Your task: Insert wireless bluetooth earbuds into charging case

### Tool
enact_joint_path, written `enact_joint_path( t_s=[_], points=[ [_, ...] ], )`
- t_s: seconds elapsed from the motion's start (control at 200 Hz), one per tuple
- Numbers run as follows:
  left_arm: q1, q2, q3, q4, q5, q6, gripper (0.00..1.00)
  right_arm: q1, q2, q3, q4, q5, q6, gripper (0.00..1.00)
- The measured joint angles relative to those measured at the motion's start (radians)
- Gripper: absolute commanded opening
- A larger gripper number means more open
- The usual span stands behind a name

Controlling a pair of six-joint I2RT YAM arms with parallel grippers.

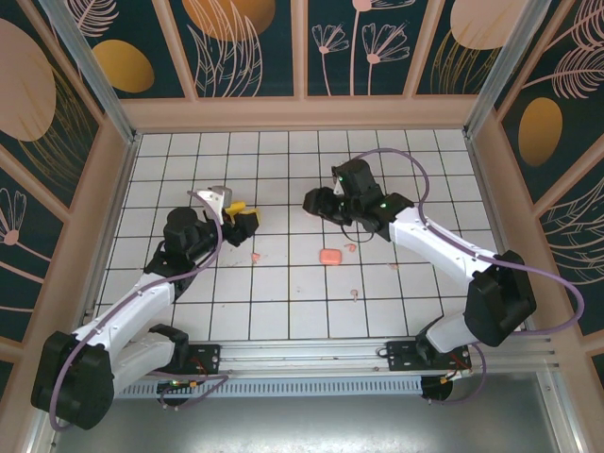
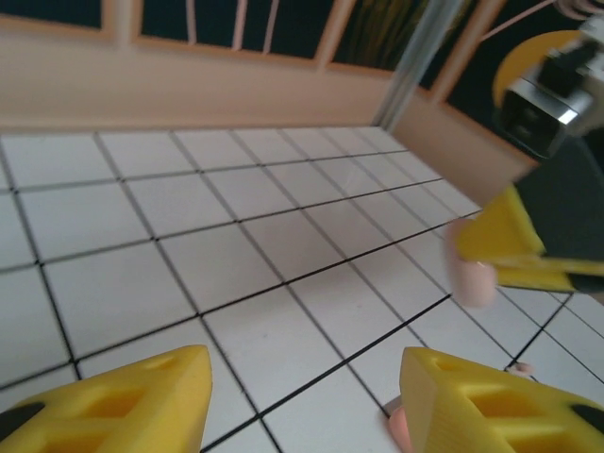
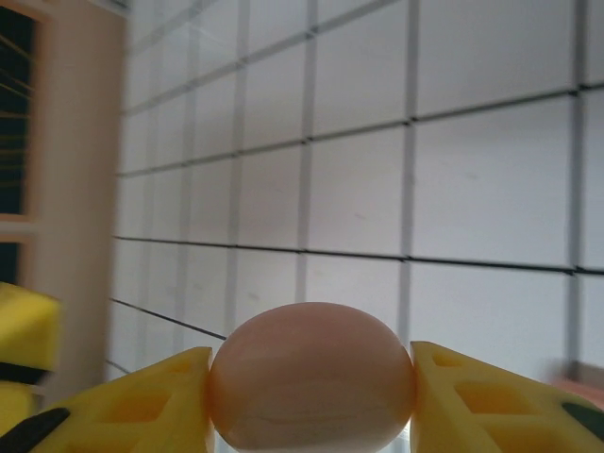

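from above, the right gripper (image 1: 310, 202) hangs over the middle of the tiled floor (image 1: 283, 311). the charging case (image 1: 330, 256) lies just nearward of it, towards the arm bases and a touch to the right, with its long side running left to right across the tiles. the left gripper (image 1: 243, 215) sits farther off to the left, so the right arm is plainly the nearer one to the case. loose earbuds lie about: one (image 1: 255, 257) near the left gripper, another (image 1: 355, 293) nearward of the case. whether the case is open i cannot tell from up here. through the left wrist camera, the left gripper's yellow fingers (image 2: 132, 406) stand apart with bare tile between them, holding nothing. a pink speck (image 2: 401, 429) shows at the inner edge of one finger, touching it or lying just behind, i can't say. across the way, a yellow finger of the other arm has something small and pink at its tip. the right wrist camera makes that plain: the jaws are clamped on a smooth rounded pale-pink bit (image 3: 311, 377), pinched from both sides by the pads (image 3: 151, 406). i'd take it for one of the earbuds, so the coming move looks like a short carry leftward to hand it to the left gripper.
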Motion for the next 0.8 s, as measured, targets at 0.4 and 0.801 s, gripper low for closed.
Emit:
enact_joint_path(
  t_s=[0.4, 0.801],
  points=[
    [-0.002, 0.055, 0.001, 0.143, 0.129, 0.01, 0.58, 0.048, 0.004, -0.006, 0.349, -0.071, 0.211, 0.47],
    [-0.019, 0.099, 0.044, 0.193, 0.151, -0.005, 0.58, 0.09, 0.063, -0.006, 0.425, -0.097, 0.272, 0.47]
  ],
)
